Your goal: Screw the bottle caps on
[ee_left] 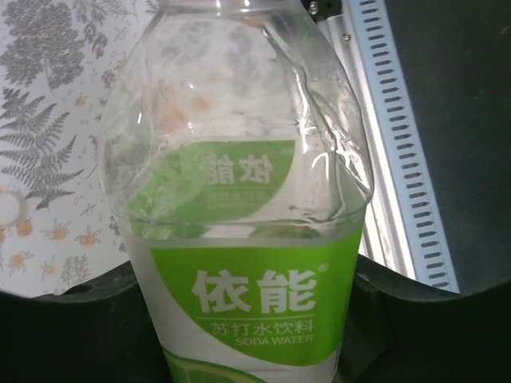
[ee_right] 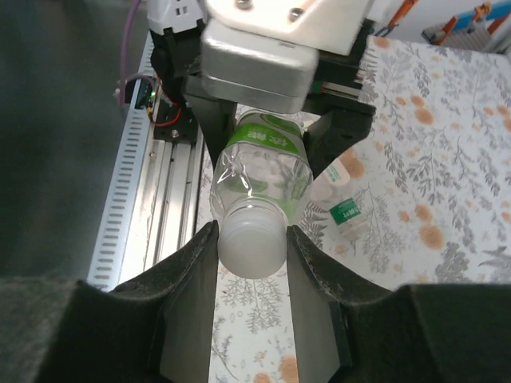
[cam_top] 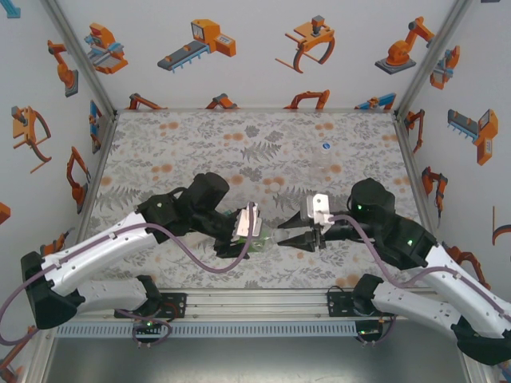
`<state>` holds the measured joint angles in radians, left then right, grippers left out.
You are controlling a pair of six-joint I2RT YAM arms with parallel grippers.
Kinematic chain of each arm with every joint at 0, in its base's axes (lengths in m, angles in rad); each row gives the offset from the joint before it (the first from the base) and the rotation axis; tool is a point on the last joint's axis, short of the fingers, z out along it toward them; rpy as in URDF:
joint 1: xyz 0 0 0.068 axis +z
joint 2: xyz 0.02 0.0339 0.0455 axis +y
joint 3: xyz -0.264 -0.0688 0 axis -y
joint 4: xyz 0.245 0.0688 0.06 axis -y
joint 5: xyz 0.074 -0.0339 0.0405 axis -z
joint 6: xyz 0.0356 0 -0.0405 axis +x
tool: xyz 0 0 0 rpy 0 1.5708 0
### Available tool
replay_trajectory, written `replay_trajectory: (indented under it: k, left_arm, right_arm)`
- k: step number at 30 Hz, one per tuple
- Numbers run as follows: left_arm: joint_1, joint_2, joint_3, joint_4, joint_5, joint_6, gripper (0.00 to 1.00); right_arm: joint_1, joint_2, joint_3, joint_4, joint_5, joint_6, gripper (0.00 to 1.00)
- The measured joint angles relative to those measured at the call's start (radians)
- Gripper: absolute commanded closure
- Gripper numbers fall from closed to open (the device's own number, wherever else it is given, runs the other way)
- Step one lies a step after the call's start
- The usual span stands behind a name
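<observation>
The left gripper (cam_top: pixel 249 227) is squeezing the bottle (ee_left: pixel 247 199) round its middle, its two dark fingers (ee_left: pixel 76 323) pressing on either side. The bottle is being held up off the table (cam_top: pixel 200 144), lying on its side in the air between the two arms, with its top pointing at the right arm. It is see-through and a bit crumpled near the top. It is wearing a green and white label (ee_left: pixel 255 299) that says SODA WATER.

The right gripper (cam_top: pixel 307 237) is meeting it from the other side. Its two fingers (ee_right: pixel 192 271) are closing tight on a whitish cap (ee_right: pixel 251 247), one finger on each side. The cap is sitting on the bottle's neck, right at the end.

Both arms are reaching in toward the middle of the table, near the front edge, and their grippers are almost touching.

Far back on the flowery table, a small clear bottle with a blue cap (cam_top: pixel 327 146) is by itself, well apart from the arms. A second small thing with a green label (ee_right: pixel 347 211) is lying on the table just beside the held bottle, and I cannot tell what it is.
</observation>
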<state>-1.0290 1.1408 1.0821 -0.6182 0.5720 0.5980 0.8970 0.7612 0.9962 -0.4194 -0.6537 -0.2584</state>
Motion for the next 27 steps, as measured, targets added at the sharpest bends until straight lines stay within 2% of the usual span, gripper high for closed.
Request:
replay_trajectory:
  k: [4,7,12,17,20,22,24,27]
  left_arm:
    - [0.0,-0.022,-0.031,0.052,-0.06,-0.006,1.0]
    - [0.0,-0.037,-0.059,0.106,-0.113,-0.014,1.0]
    - [0.002,-0.043,-0.09,0.192,-0.216,-0.035,1.0]
    - [0.005,-0.043,-0.123,0.237,-0.307,-0.058,1.0]
    - [0.008,-0.029,-0.125,0.243,-0.351,-0.069,1.0]
    - [0.009,-0.017,-0.125,0.246,-0.37,-0.071,1.0]
    - [0.01,-0.006,-0.125,0.247,-0.386,-0.073,1.0]
    - [0.01,0.002,-0.125,0.247,-0.397,-0.073,1.0]
  right_arm:
    - [0.0,-0.006,-0.028,0.058,0.084,0.174,1.0]
    - [0.0,-0.008,-0.046,0.093,0.185,0.36,1.0]
    - [0.0,0.011,-0.048,0.096,0.401,0.774,1.0]
    - [-0.01,0.061,-0.048,0.065,0.528,1.188,0.99]
    - [-0.021,0.085,-0.053,0.046,0.578,1.383,0.91]
    - [-0.026,0.1,-0.053,0.034,0.602,1.46,0.87]
    - [-0.026,0.113,-0.053,0.026,0.62,1.506,0.83]
    - [-0.026,0.124,-0.052,0.016,0.636,1.537,0.7]
